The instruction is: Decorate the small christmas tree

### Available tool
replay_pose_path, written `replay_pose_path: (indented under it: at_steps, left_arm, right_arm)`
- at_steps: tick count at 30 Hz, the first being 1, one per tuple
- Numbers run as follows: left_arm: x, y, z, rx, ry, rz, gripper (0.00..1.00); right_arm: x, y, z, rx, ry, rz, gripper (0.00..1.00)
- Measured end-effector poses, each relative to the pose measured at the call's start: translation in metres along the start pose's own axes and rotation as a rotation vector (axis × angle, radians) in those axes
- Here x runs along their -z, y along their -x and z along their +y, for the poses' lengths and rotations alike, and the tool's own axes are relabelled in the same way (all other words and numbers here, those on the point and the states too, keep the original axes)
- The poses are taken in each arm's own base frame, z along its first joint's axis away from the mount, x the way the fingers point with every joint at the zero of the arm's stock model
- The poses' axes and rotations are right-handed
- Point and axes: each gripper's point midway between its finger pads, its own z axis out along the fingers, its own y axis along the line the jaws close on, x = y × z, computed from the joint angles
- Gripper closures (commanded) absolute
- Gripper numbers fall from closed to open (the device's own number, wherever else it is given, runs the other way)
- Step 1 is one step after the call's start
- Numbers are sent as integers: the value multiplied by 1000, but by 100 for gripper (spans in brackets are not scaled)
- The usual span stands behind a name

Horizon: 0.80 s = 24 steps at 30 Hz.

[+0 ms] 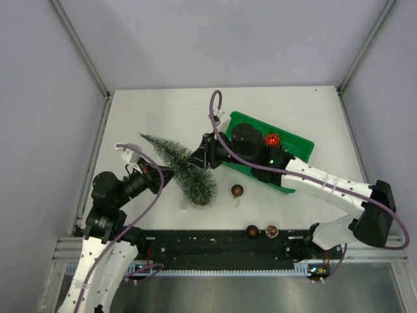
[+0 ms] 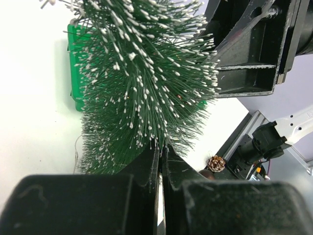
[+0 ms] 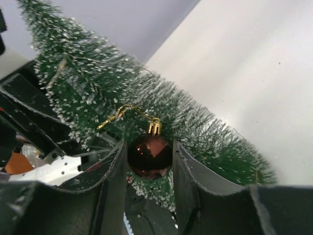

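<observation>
Right gripper (image 3: 149, 148) holds bauble (image 3: 149, 157) seemingly touching tree (image 3: 93, 88); open table (image 3: 244, 73) behind.

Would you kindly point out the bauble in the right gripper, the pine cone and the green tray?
brown bauble (image 3: 149, 155), right wrist view, centre of the glossy ball.
pine cone (image 2: 216, 163), left wrist view, middle of its scales.
green tray (image 1: 296, 143), top external view, bare far-right corner.

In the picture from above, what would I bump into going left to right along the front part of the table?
small christmas tree → brown bauble → second bauble at the near edge → pinecone
</observation>
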Motion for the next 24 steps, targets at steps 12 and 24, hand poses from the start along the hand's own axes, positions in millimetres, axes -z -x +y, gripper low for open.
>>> replay_pose_path:
  at_steps: [12,24]
  left_arm:
    - [0,0,0,2,-1,0,100]
    - [0,0,-1,2,-5,2,100]
  right_arm:
    - [15,3,-15,-3,-24,-8,68]
    - [18,-17,-18,-24,-2,6,42]
